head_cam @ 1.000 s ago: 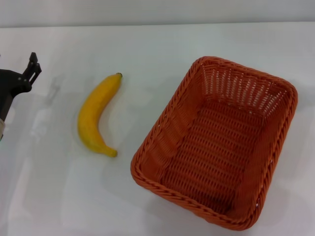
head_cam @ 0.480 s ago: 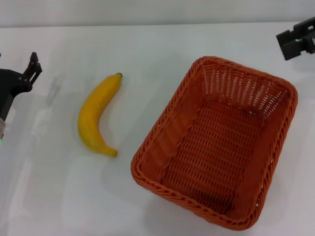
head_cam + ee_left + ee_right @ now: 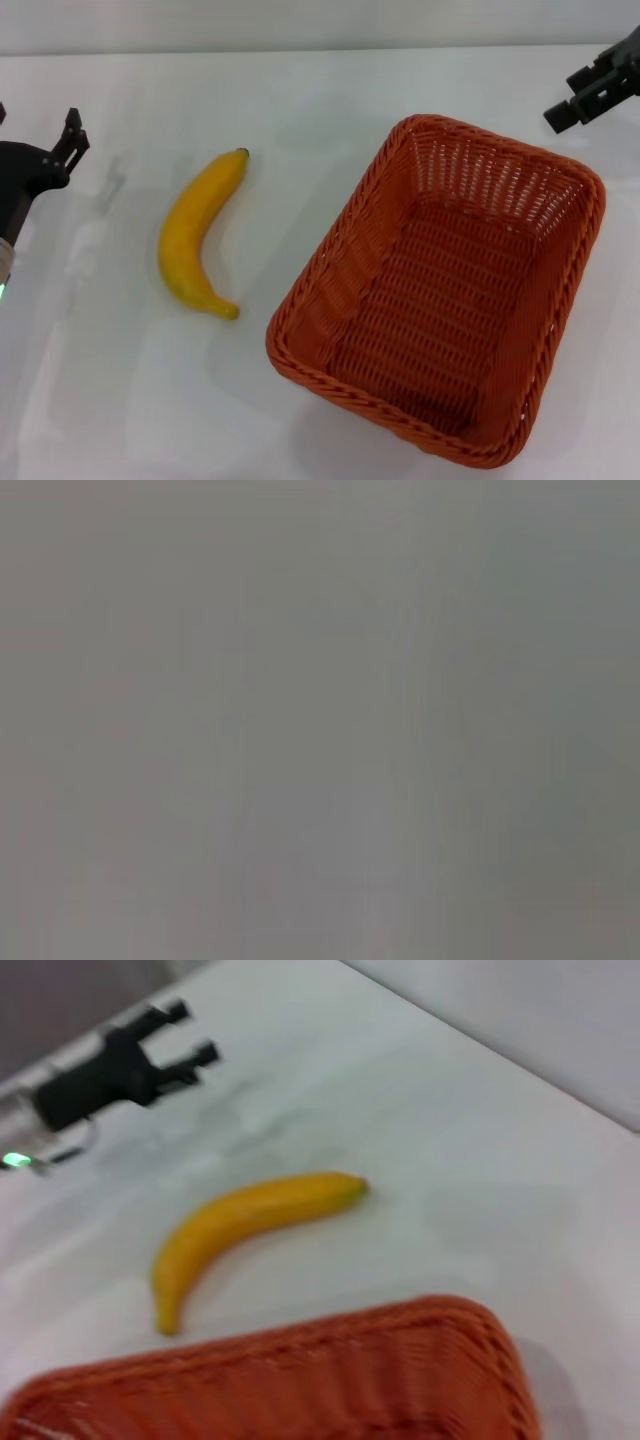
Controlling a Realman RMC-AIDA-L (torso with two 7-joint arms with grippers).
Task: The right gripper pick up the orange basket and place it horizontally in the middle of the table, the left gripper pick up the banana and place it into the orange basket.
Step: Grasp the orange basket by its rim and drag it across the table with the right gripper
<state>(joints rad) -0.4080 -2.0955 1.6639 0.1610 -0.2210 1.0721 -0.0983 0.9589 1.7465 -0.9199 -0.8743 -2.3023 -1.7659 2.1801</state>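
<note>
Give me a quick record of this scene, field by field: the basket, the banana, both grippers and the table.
basket: orange basket on the table, empty, set at a slant, right of centre
banana: banana lying on the table left of the basket, apart from it
left gripper: left gripper at the left edge, open, holding nothing
right gripper: right gripper at the upper right, beyond the basket's far corner, not touching it
table: white table
</note>
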